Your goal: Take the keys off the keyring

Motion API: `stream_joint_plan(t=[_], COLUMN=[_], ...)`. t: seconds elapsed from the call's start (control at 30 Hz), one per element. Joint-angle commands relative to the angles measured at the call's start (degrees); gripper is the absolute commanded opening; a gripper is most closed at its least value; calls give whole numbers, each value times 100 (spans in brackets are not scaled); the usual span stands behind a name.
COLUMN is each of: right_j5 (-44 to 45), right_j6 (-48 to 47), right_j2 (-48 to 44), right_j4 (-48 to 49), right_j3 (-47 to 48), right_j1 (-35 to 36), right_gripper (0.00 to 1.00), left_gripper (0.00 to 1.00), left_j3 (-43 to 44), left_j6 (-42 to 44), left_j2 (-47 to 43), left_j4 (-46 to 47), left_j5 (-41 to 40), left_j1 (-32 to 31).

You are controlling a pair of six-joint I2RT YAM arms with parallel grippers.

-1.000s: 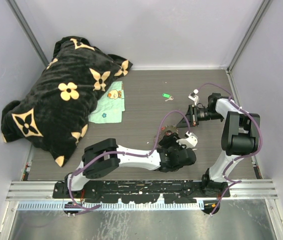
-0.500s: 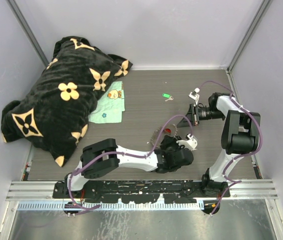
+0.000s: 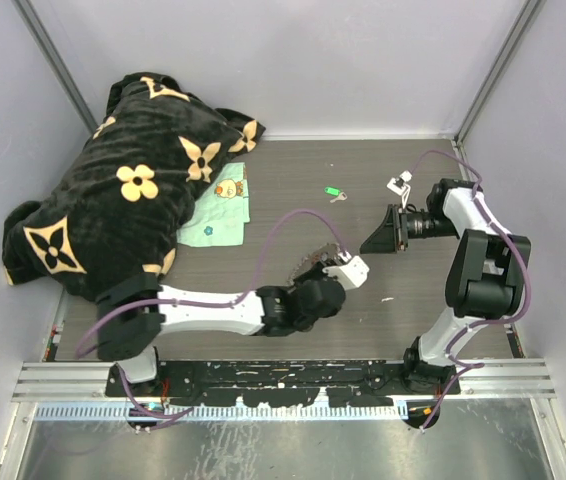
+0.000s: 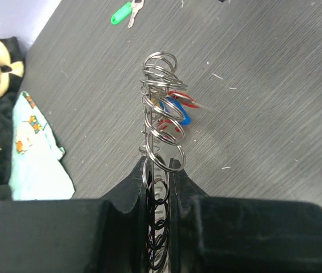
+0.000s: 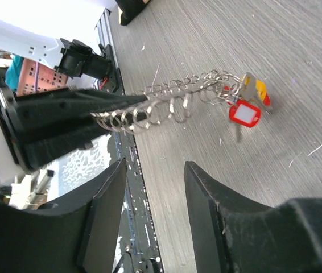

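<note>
Your left gripper pinched on silver looped-wire keyring; long axis points toward right gripper, jaws parted, empty. Red-, yellow-tagged keys at far end, nearer right.

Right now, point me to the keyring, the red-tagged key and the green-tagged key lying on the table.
keyring (image 4: 159, 71): left wrist view, on the top coils of the ring stack.
red-tagged key (image 5: 245, 114): right wrist view, on its red tag.
green-tagged key (image 4: 121, 13): left wrist view, on its green tag.
</note>
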Motion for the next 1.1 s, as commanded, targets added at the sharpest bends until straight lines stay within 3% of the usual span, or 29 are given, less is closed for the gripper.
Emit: stream_joint_plan(t=[0.0,0.23,0.43,0.5,0.63,0.7,0.77,0.9,1.07], right_j5=[-192,-132,24,161,905,1331,1485,608,455], right_j6=[-535,-1017,-1138,-717,973,1213,973,-274,672], right_j2=[-522,-958,-1696,-2137,-3432,-4028,-4490,-4186,-3909], right_j4=[-238,-202,555,1331,3797,5023,5622,4932,5409], right_j3=[150,51,-342,-672,-1640,-2169,-2592,-2383,-2234], right_j1=[-55,-111,-112,-105,92,428,850,1333,1889], right_gripper=[53,57,66,71,85,97,100,100,100], left_gripper=[0,0,0,0,0,0,0,0,0], left_j3=[-352,-928,-623,-438,-40,206,494,1146,1943], left_j6=[-474,-1009,-1414,-1596,-2158,-2483,-2725,-2988,-2484], left_j2=[-987,-1877,-2177,-2194,-2197,-2137,-2030,-1692,-1212], left_j4=[402,186,-894,-1289,-2044,-2475,-2846,-3565,-4818], left_j5=[1096,2633,3864,4194,5084,5645,6318,7794,8345], left_j1=[239,712,1208,1401,1969,2336,2704,3317,3460])
